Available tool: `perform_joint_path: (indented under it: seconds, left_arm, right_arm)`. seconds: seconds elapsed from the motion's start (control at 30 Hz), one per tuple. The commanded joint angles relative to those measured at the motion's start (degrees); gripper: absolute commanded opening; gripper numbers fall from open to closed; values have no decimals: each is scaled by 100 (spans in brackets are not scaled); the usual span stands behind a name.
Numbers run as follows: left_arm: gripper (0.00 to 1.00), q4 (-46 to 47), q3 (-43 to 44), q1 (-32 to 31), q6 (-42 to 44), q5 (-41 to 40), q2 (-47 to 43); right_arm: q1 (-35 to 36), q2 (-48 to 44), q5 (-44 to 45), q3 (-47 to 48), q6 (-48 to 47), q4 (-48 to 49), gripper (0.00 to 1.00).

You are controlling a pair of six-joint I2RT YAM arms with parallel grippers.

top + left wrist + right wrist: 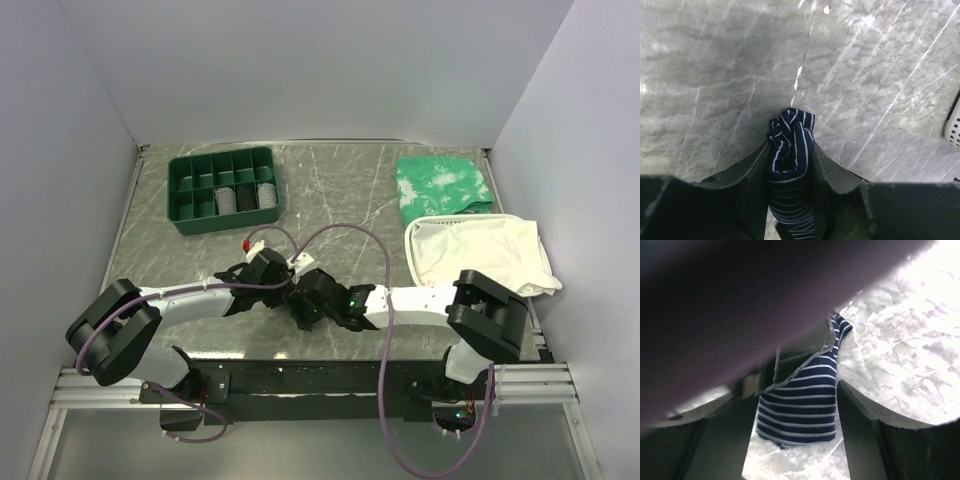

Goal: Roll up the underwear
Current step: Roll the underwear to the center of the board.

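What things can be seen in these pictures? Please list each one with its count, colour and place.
underwear: one, navy with light stripes, between both claws, near centre.
compartment tray: one, green, far left.
bundles: about three, grey to dark, in tray's near-right compartments.
mottled cloth: one, green-and-white, far right.
white cloth: one, in the basket, right.
basket: one, white, perforated, right.
table: one, grey marbled.
left claw: one, black, shut on the underwear.
right claw: one, black, open around the underwear.
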Motion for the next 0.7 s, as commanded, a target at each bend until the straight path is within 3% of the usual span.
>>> perform_joint_path:
  seconds: [0.0,0.43,0.67]
  left_arm:
    - [37,-144,48,15,208,55,53]
    - [37,23,-119,349,295,310,-61]
    - [38,32,-128,446,331,442,-88]
  right_arm:
    - [193,368,96,136,-66,182,70]
    - [475,710,589,-14,303,68,69]
    - [475,983,879,100,496,-116,63]
